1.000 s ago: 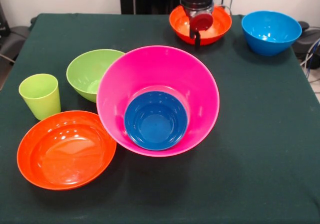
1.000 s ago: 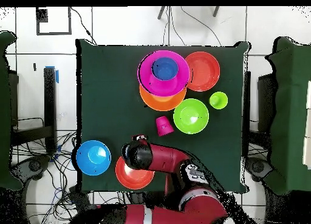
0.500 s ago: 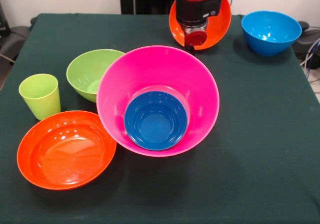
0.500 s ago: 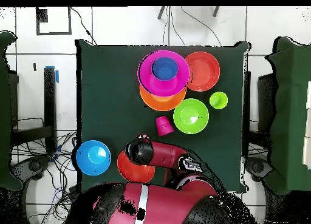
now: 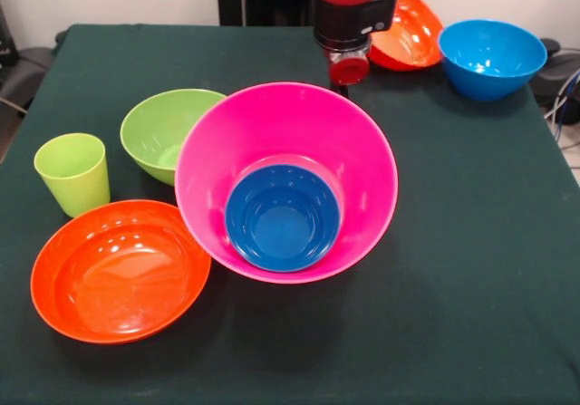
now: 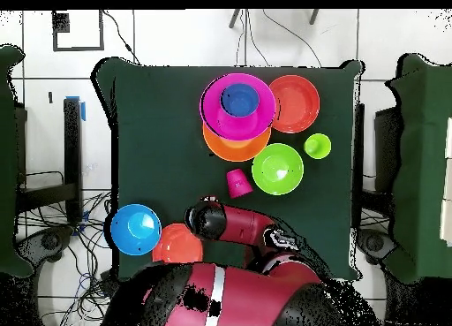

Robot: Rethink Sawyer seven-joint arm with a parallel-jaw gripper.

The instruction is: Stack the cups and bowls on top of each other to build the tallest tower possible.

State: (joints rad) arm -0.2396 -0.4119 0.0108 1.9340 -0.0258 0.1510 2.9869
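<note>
The tower is a big pink bowl [image 5: 285, 165] [image 6: 238, 110] resting on a big orange bowl [image 6: 237, 147], with a small dark blue bowl [image 5: 283, 216] inside it. My gripper [image 5: 349, 68] [image 6: 205, 218] hangs at the robot's side of the table, apart from the tower. A tilted red-orange bowl [image 5: 412, 35] [image 6: 177, 246] sits right beside the gripper, against the light blue bowl [image 5: 492, 56] [image 6: 136, 229]. The gripper is open and does not grip it. A green bowl [image 5: 168, 131], a lime green cup [image 5: 72, 171] and a red-pink cup [image 6: 238, 182] on its side sit separately.
A second shallow red-orange bowl [image 5: 120, 269] [image 6: 294, 103] lies next to the tower. The table [image 5: 471, 269] has a dark green cloth. Cables [image 6: 88, 243] and chairs surround it on the floor.
The gripper has moved down, and the red-orange bowl beside it went from lying flat to tilted and moved over against the light blue bowl.
</note>
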